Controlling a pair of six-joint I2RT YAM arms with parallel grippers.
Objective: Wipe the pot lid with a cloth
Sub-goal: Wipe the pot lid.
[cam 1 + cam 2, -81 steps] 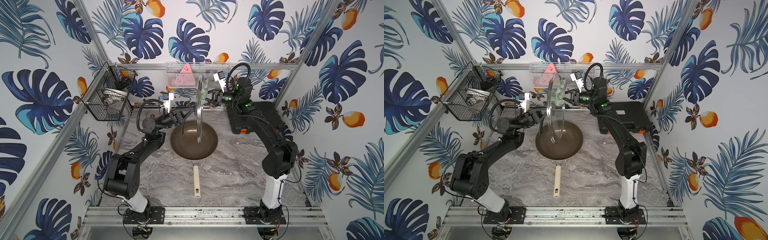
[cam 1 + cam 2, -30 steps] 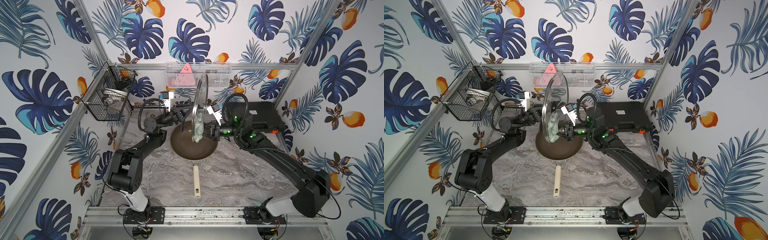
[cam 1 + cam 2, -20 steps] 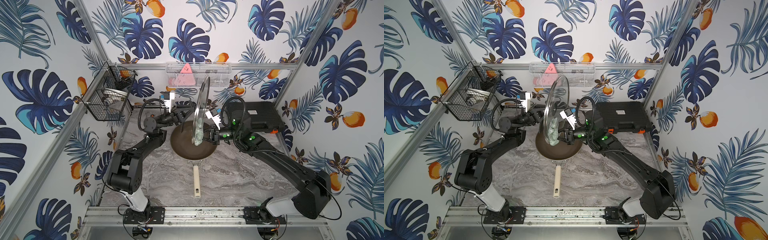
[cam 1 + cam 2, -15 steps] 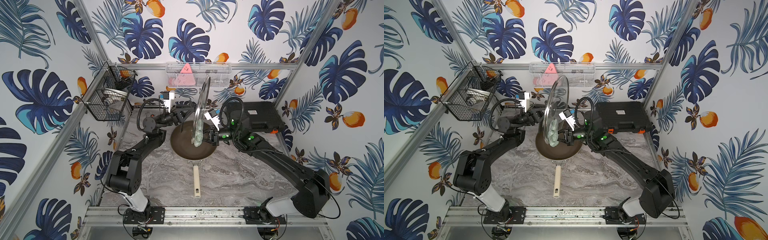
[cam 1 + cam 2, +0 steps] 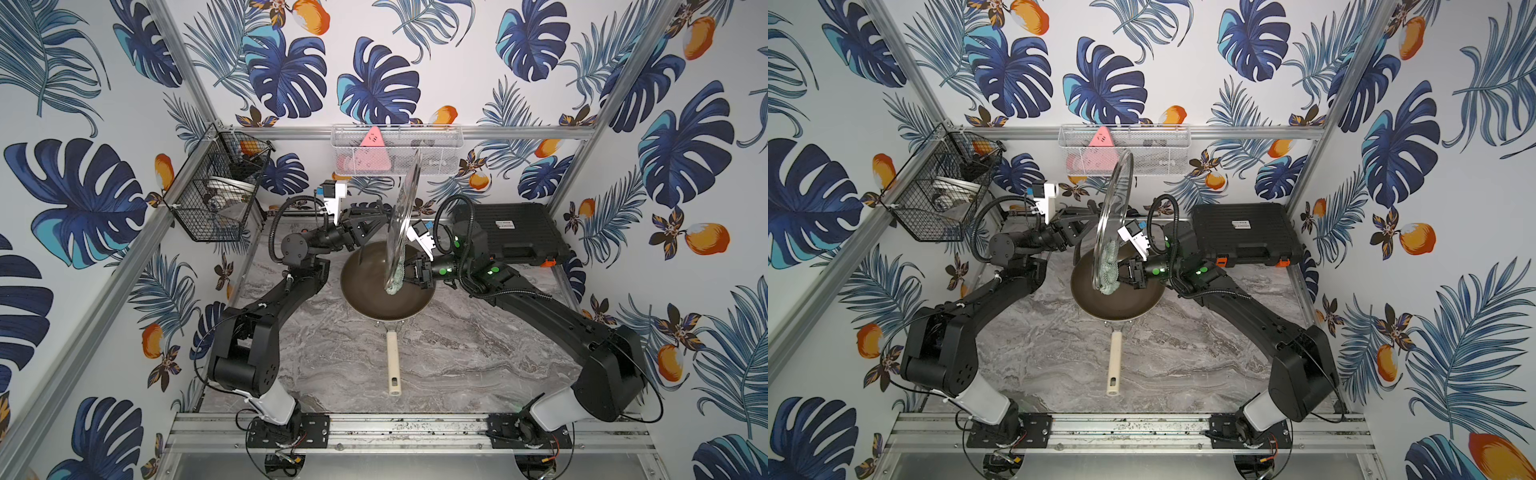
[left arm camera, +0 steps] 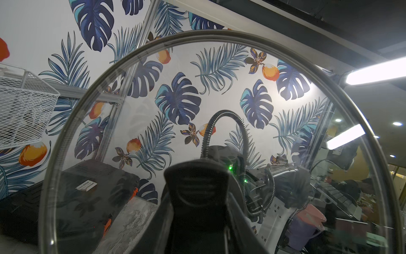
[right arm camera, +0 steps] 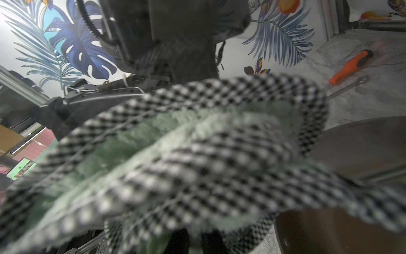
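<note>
Holding round clear glass pot lid (image 5: 1115,194) upright in clamped left gripper (image 5: 377,222); pressing pale mint-green waffle cloth (image 5: 1109,266), pinched in right gripper (image 5: 1123,272), against glass.

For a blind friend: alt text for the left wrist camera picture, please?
A clear pot lid fills the frame, held upright by its black handle in the left gripper. Through the glass: the right arm, a black case, leafy wallpaper.

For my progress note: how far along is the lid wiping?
Done: the pot lid is off the pan, held on edge by the left gripper; the right gripper grips the cloth. In hand: cloth pressed on the lower glass. Left: hard to tell.
</note>
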